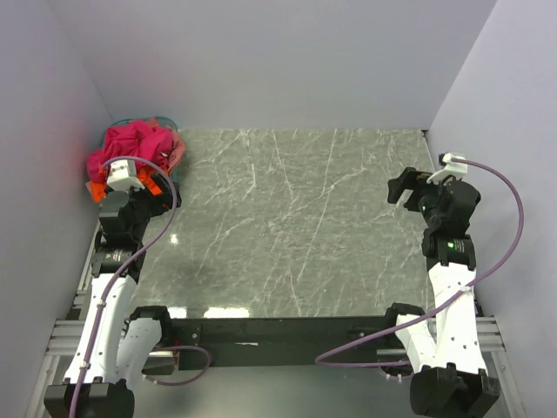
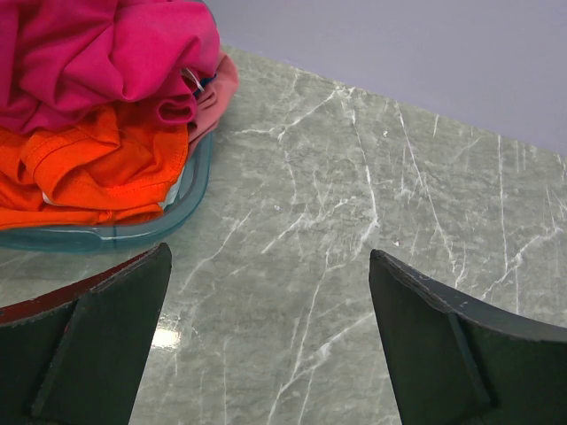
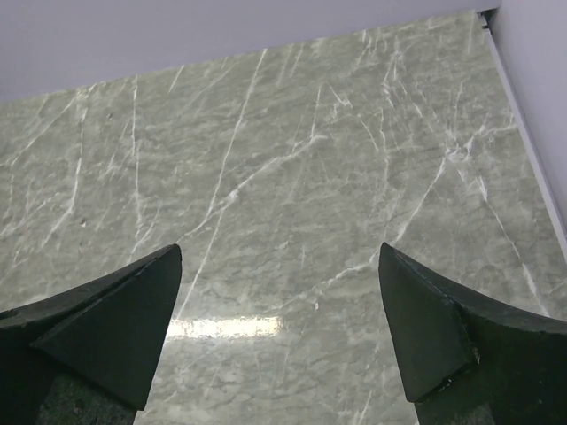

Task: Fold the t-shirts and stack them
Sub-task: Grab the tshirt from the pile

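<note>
Three t-shirts (image 1: 135, 150) lay in a crumpled, unfolded heap at the far left corner of the marble table (image 1: 296, 235) in the top view, with the crimson-pink shirt (image 1: 130, 144) uppermost and covering most of the others. The left arm (image 1: 111, 261) reached up to the near side of that heap, while the right gripper (image 1: 402, 187) hung over the right side of the table, well apart from the cloth. From the left wrist, the left gripper (image 2: 266, 266) had its two dark fingers spread wide, with only marble showing between them. Just beyond its left finger stood a round teal basket (image 2: 190, 199) holding the pile. There the crimson-pink shirt lay on top, the orange shirt (image 2: 89, 168) was bunched beneath it against the rim, and the salmon-pink shirt (image 2: 217, 97) draped over the basket's right edge. From the right wrist, the right gripper's fingers were likewise wide apart, gripping nothing, above veined marble that ran back to a pale wall (image 3: 221, 27).
</note>
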`<state>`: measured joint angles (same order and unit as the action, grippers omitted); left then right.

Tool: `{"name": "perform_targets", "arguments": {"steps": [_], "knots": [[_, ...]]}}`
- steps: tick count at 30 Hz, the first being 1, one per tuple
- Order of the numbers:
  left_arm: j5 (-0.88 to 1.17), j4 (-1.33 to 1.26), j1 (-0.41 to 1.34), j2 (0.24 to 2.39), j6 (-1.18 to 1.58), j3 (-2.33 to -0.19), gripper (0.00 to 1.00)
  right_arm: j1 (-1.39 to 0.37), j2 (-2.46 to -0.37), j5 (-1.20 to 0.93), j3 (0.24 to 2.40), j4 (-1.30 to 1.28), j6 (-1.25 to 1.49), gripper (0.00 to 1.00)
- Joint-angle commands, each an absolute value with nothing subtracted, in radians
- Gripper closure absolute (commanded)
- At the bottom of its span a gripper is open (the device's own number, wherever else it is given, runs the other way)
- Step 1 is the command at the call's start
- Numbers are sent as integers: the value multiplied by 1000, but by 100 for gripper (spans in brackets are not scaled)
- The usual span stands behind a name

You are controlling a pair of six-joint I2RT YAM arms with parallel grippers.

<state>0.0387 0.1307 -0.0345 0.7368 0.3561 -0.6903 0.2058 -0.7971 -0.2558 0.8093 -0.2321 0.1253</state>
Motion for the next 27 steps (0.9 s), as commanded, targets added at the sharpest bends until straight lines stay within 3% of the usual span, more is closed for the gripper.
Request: {"name": "perform_targets", "arguments": {"steps": [1, 11, 14, 17, 22, 27], "knots": [[37, 95, -31, 729, 344, -716, 1, 210, -779, -271, 798, -189, 121, 2], [23, 95, -31, 723, 345, -715, 0, 210, -787, -498, 816, -233, 3, 2], [3, 89, -31, 733, 371, -715, 1, 210, -801, -653, 828, -294, -180, 2], [-55, 133, -79, 800, 432, -776, 1, 204, -818, -782, 861, -348, -239, 2], [121, 166, -280, 972, 615, -883, 2, 173, -798, -842, 815, -342, -247, 3], [20, 216, -308, 1136, 706, -1040, 4, 163, -779, -864, 793, -394, -275, 3]]}}
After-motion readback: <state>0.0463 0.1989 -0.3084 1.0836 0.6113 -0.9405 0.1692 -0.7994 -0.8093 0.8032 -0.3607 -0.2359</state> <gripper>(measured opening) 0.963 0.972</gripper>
